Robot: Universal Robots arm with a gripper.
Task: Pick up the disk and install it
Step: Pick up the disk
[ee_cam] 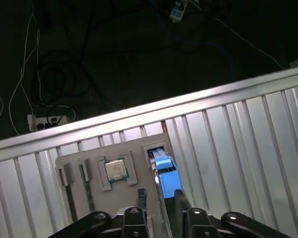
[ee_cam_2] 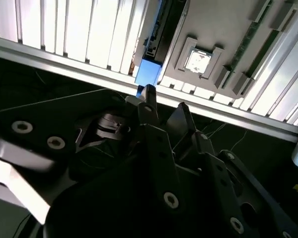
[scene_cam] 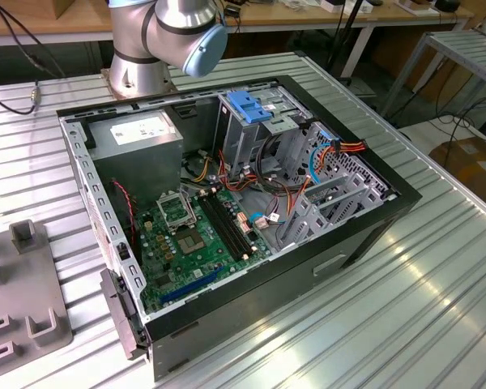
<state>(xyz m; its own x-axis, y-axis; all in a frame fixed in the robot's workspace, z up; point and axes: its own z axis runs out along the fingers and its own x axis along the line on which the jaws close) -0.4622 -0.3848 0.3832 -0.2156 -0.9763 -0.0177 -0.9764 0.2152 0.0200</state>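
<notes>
In both wrist views my gripper (ee_cam: pixel 160 196) (ee_cam_2: pixel 164 99) is part open and empty above the disk (ee_cam: pixel 165 166) (ee_cam_2: pixel 148 74). The disk is seen edge-on: a thin silver body with its bright blue bracket end poking out past the dark fingertips. It stands in the grey fixture plate (ee_cam: pixel 134 148) (ee_cam_2: pixel 223 25), in a narrow holder. In the exterior view the open computer case (scene_cam: pixel 364 235) lies on the ribbed metal table. A drive cage topped by a blue plastic clip (scene_cam: pixel 251 105) stands at the case's far side.
A processor chip (ee_cam: pixel 116 169) (ee_cam_2: pixel 196 59) and memory sticks sit in the fixture plate (scene_cam: pixel 24 284), at the exterior view's left. Inside the case are a grey power-supply box (scene_cam: pixel 138 138), the green motherboard (scene_cam: pixel 194 235) and loose cables. The arm's base (scene_cam: pixel 142 73) stands behind the case.
</notes>
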